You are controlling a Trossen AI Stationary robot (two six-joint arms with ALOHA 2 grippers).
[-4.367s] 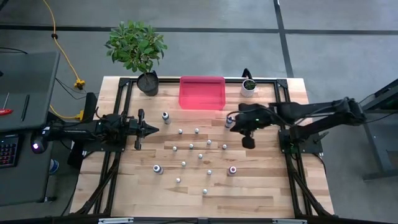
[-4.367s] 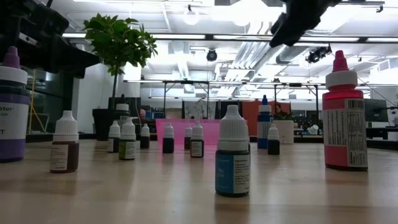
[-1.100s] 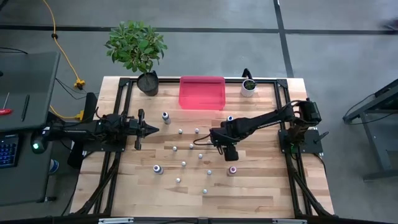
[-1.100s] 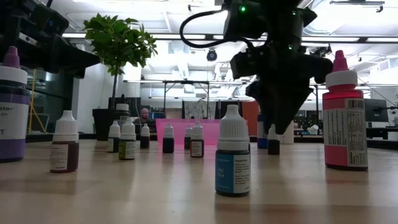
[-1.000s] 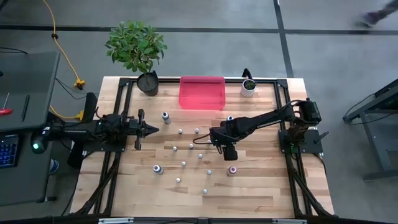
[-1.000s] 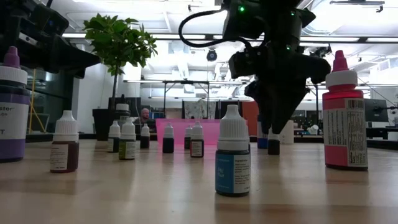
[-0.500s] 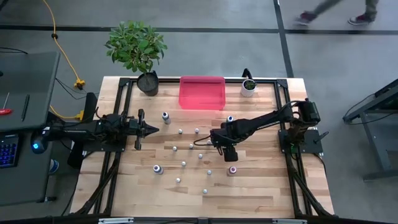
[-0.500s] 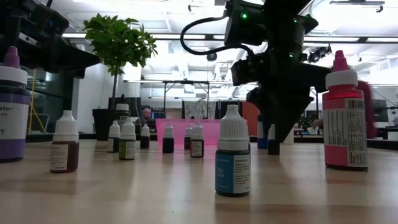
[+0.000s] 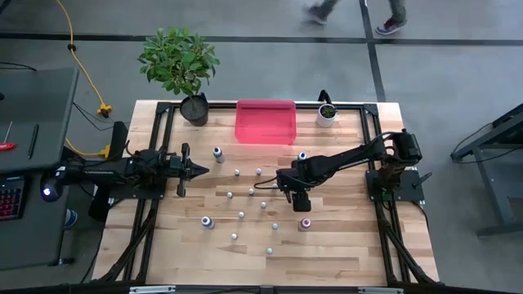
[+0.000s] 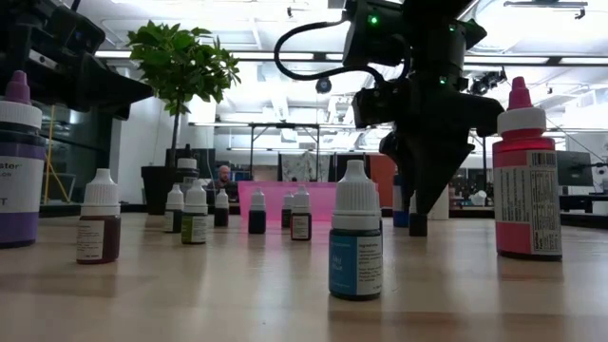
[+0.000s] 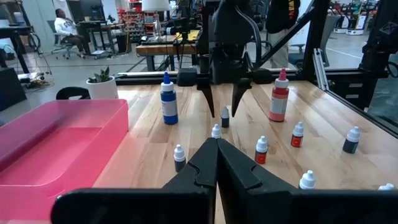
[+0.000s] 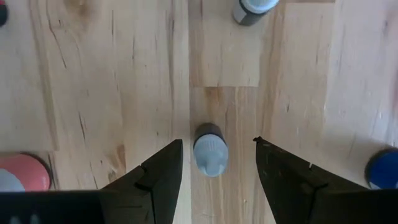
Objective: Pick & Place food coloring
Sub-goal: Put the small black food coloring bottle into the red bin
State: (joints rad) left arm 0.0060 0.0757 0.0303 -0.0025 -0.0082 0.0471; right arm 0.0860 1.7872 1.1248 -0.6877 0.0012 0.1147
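Pale planked wooden table [image 9: 343,245] showing clear grain and seams, carrying the food coloring [image 9: 263,205]: small cylindrical plastic dropper bottles with ribbed whitish conical caps, scattered upright across the middle of the board. Among them 1 taller blue bottle [image 11: 168,99], 1 red bottle [image 10: 525,180] and 1 purple bottle [image 10: 17,166], the purple one being cut off at the low view's edge. Translucent pink rectangular tray [image 9: 265,121] sitting at the far edge, between a dark-potted leafy plant [image 9: 180,64] and a small white pot [image 9: 326,114].

Right gripper [image 12: 213,163] hanging spread apart, pointing straight down, straddling 1 small dark-bodied bottle [image 12: 209,148] near the table's centre; matte black wedge-shaped fingers [image 12: 160,174] standing either side of the cap, not touching it. Fingertips in full view inside the right wrist frame.

Left gripper [image 11: 217,144] waiting at the left side of the table, fingers pressed together on nothing, tapering to a point.

Bottle labels too small for reading from above. Legs of a person [image 9: 359,12] passing on the floor beyond the table, blurred and cut off.
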